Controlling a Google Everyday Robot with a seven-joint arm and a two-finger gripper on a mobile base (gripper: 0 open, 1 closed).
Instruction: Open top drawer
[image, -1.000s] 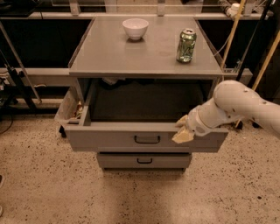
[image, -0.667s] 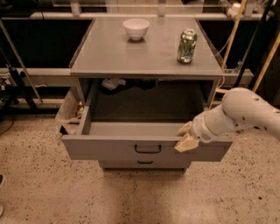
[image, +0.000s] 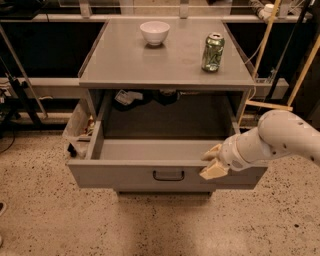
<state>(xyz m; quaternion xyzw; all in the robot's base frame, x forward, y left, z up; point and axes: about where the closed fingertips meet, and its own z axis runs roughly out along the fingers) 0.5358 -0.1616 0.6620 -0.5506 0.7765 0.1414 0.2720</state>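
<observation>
The top drawer (image: 125, 175) is a wide grey drawer pulled far out of the grey cabinet, its inside showing. A small black loop handle (image: 168, 175) sits at the centre of its front. My gripper (image: 212, 161), with cream fingers on a white arm, is at the right end of the drawer's front rim, right of the handle. One finger (image: 212, 151) lies over the rim's top and the other (image: 214, 171) against the front face. The lower drawers are hidden below the open one.
A white bowl (image: 154, 32) and a green can (image: 213, 52) stand on the cabinet top (image: 130, 65). Dark items (image: 131, 97) lie at the back of the drawer opening. A plastic bin stands at the cabinet's left side. Wooden poles and cables stand at the right.
The drawer has slid further out toward the camera, and my gripper has moved with it, staying at the front's right end.
</observation>
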